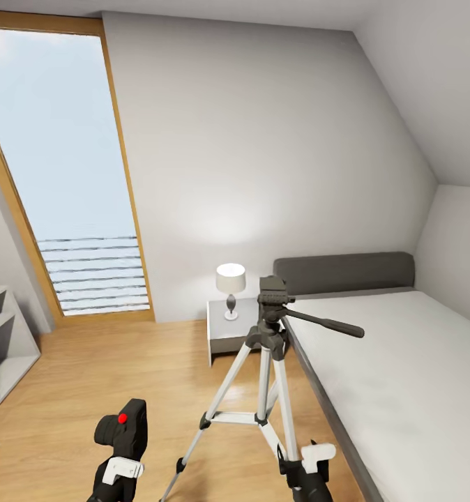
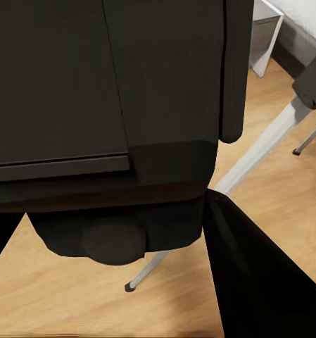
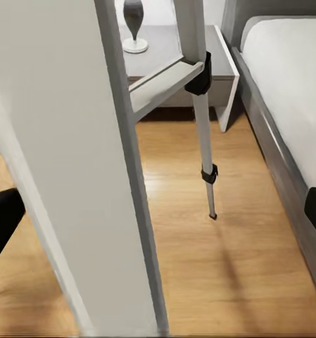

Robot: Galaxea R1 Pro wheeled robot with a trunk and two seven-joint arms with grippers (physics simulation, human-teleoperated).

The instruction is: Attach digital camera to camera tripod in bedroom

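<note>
Left gripper (image 1: 118, 457) clamped on digital camera (image 1: 123, 429), left of camera tripod (image 1: 266, 362). Right gripper (image 1: 306, 468) near right tripod leg; jaw state indeterminable. Bed (image 1: 402, 362) right.

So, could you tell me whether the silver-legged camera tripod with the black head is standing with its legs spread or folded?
Spread and upright: the silver-legged camera tripod has its legs splayed apart on the light wood floor.

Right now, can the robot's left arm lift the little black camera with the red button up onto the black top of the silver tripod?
Probably yes. The left gripper holds the black camera low beside the tripod's legs, and nothing stands between it and the tripod's black head.
</note>
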